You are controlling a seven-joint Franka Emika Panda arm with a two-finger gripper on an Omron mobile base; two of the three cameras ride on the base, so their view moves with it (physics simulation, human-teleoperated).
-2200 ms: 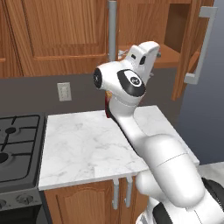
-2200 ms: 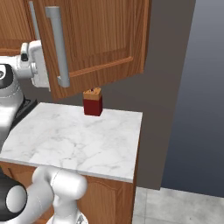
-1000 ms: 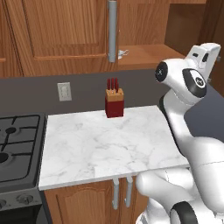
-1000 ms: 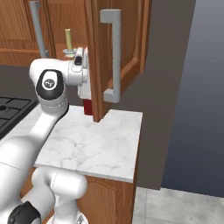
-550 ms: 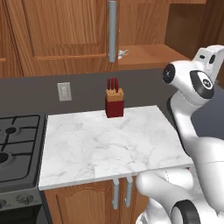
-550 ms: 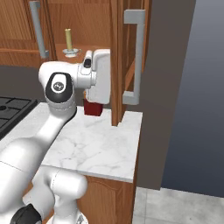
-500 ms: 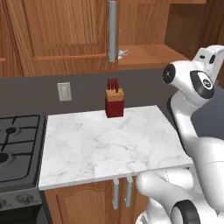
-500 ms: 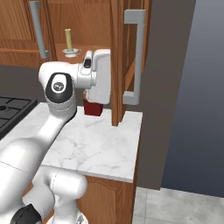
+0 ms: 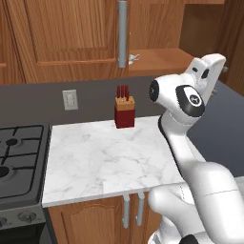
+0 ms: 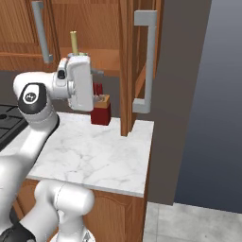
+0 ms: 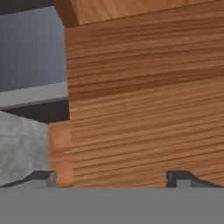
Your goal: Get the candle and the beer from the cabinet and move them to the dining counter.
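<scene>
At the inner side of the partly open door a couple of seconds back, the hand now sits beside the right-hand door of the cabinet [image 10: 126, 66], which stands wide open, edge-on over the right edge of the marble surface [image 9: 109, 157] in the right base view. The gripper [image 11: 114, 177] is spread wide and holds nothing; in the hand view its two tips rise on either side of a broad wood panel that is very close in front of it. The step in hand looks like the end of opening the door, with the fetching not yet begun. Inside the open compartment a pale yellow candle [image 10: 73, 42] stands upright on the shelf [image 9: 157, 62], just above and behind the hand; the beer cannot be made out in these frames, though a small pale object lies at the shelf's left end in the left base view. A red knife block [image 9: 125, 110] stands at the back edge of the surface and is no part of the job. Next, I judge, the hand must back off the door, rise to shelf level and turn its open jaws toward the candle, keeping clear of the door edge.
</scene>
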